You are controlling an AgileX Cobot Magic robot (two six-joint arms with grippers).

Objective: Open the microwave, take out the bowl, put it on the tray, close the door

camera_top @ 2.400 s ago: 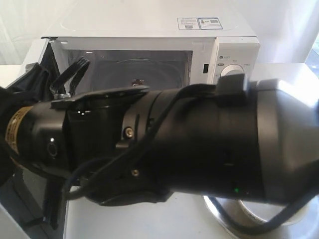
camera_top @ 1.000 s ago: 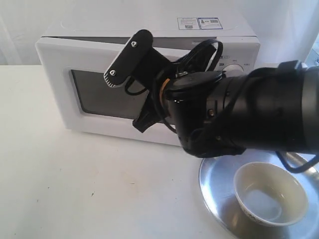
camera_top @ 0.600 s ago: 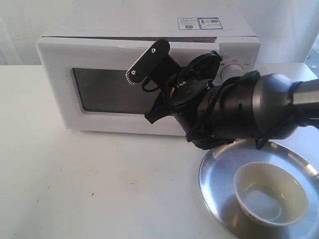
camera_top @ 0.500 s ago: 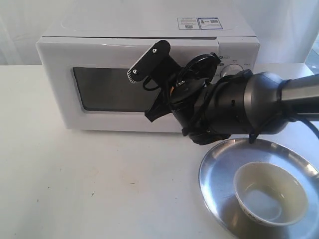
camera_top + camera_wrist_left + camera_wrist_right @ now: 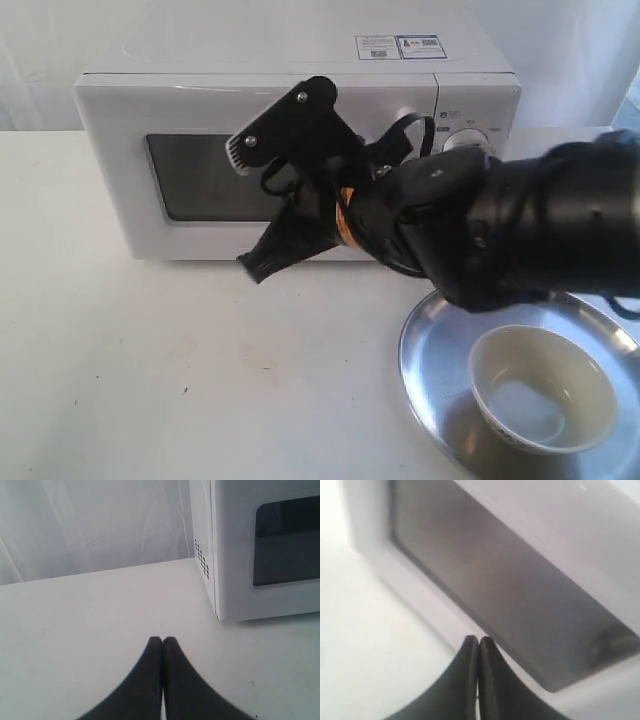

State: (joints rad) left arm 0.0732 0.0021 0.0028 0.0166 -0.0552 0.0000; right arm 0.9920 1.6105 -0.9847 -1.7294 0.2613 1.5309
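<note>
The bowl [image 5: 543,388] sits in the tray [image 5: 425,372] on the table [image 5: 150,380], in front of the microwave [image 5: 300,45] at its knob end, so that step looks done. The door [image 5: 112,180] seems flush, though the arm hides its handle side. The right gripper [image 5: 478,644], closed and empty, faces the window, a blunt tip suited to pushing. The left gripper [image 5: 162,641] hangs closed and empty off the microwave's other end.

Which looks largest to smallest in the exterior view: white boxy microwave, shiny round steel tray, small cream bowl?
1. White boxy microwave
2. Shiny round steel tray, partly cropped, nearer camera
3. Small cream bowl
</note>
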